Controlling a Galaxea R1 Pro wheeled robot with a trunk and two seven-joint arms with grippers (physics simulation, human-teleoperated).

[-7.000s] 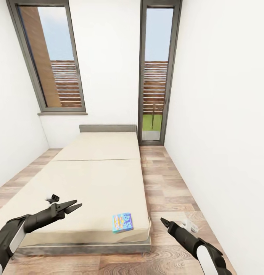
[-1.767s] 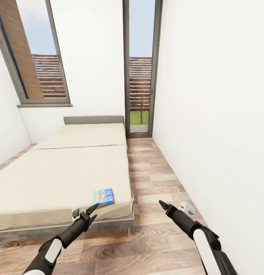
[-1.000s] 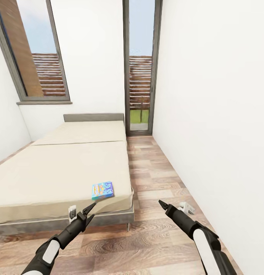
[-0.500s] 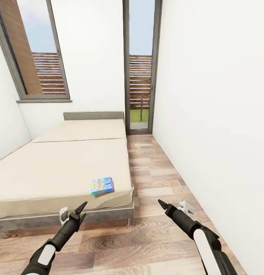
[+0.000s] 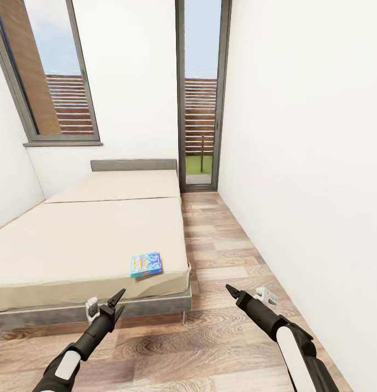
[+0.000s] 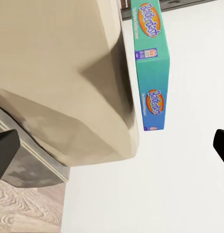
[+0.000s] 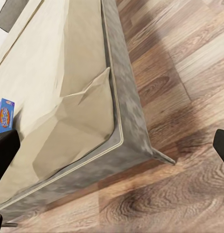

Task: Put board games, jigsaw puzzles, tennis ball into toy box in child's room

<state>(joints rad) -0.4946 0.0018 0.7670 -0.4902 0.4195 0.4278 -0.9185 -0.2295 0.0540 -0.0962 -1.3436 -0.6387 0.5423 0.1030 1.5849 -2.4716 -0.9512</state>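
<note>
Head view: your board game (image 5: 146, 264) lies flat on the bed (image 5: 74, 245), near its foot corner by the floor (image 5: 221, 337). Left gripper (image 5: 117, 302) hangs in front of the bed frame, jaws spread, empty. Right gripper (image 5: 230, 289) is over the floor, well apart from the bed; can't tell its jaws here.

Left wrist: game box (image 6: 150, 63) on the mattress corner, fingertips (image 6: 5, 153) wide apart.

Right wrist: bed corner (image 7: 116, 141), box (image 7: 4, 115) at the edge, fingertips (image 7: 6, 150) spread.

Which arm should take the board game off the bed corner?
Left, probably. The left end effector sits open just below the bed corner, near the board game, which its wrist camera frames directly. The right end effector hangs over the floor, beyond the bed's edge.
</note>
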